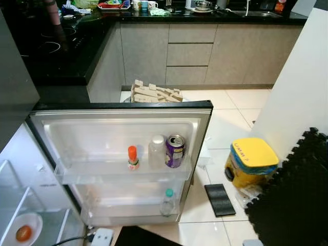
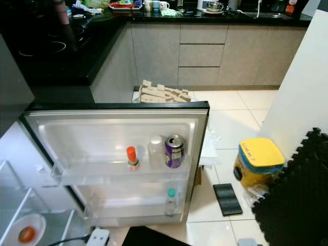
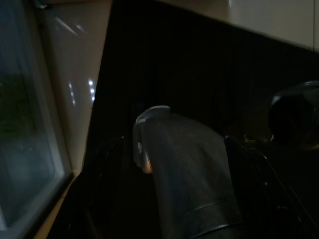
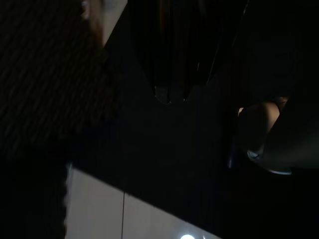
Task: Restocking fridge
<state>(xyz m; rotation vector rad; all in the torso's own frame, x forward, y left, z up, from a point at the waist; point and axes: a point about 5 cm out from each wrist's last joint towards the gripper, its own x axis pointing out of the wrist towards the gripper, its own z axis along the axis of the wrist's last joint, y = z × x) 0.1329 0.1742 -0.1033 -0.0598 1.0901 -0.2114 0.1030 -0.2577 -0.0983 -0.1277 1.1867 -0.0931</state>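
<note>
The open white fridge door (image 1: 202,123) carries an upright purple drink can (image 1: 175,151) ahead; both arms are moving below, jaw states impossible to tell.

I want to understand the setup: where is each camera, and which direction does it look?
Left eye: on the head, looking down at the open fridge door, purple can on its upper shelf.
Right eye: the same scene, shifted slightly; both share the yellow bin.
Left wrist: very dark; grey rounded shape, nearby pale surface.
Right wrist: very dark; pale floor tile at an edge.
</note>
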